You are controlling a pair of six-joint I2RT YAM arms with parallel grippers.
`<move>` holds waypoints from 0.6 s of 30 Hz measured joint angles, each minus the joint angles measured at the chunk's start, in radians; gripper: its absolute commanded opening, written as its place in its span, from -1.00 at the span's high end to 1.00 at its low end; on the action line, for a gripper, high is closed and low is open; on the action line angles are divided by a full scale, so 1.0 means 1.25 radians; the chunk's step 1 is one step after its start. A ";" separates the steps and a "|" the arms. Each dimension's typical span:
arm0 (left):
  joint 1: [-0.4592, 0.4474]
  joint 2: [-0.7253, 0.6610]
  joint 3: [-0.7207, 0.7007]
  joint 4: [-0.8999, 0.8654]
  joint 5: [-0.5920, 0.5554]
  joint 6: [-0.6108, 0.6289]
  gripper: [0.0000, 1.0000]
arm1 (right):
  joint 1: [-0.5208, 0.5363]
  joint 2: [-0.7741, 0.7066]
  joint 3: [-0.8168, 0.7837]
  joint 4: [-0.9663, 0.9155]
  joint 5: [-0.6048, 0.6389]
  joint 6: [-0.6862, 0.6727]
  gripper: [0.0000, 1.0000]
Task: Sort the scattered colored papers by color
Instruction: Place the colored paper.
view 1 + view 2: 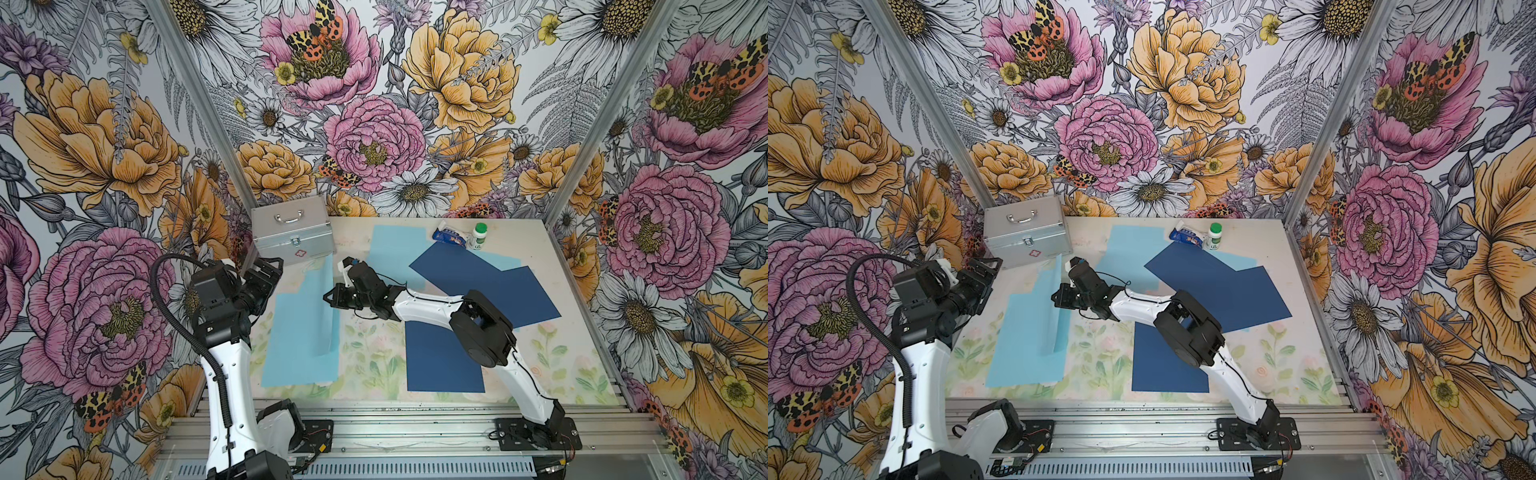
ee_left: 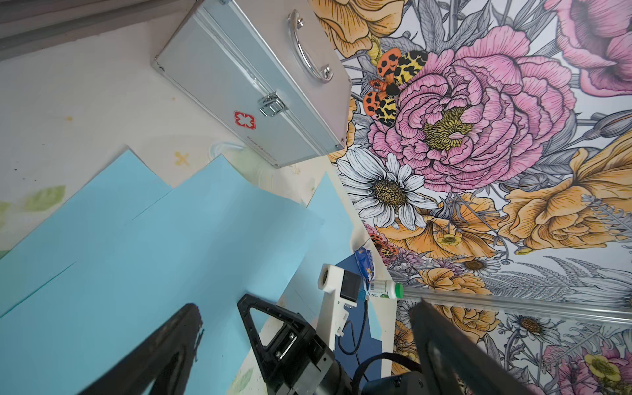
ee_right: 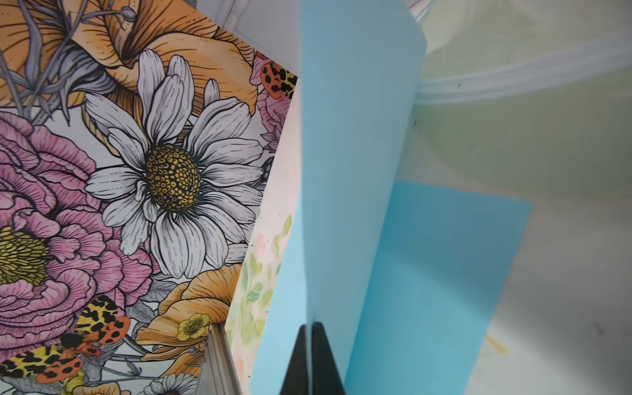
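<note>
I held a matte light blue sheet (image 3: pixel 349 136) upright by its edge in the right gripper (image 3: pixel 311 330), over the light blue stack (image 1: pixel 291 345); left gripper (image 1: pixel 268 268) stood wide open; navy sheets (image 1: pixel 444 361) lay flat beyond a strip of table (image 1: pixel 370 353).

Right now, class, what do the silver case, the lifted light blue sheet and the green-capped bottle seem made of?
Silver case: probably aluminium, matte panels, shiny ribbed edges, chrome-looking handle.
Light blue sheet: likely paper or thin card, matte, curving where lifted.
Green-capped bottle: apparently white plastic, smooth.
</note>
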 measured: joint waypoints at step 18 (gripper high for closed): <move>-0.198 0.100 -0.159 0.078 -0.229 0.004 -0.97 | 0.020 0.002 -0.065 0.054 -0.058 0.049 1.00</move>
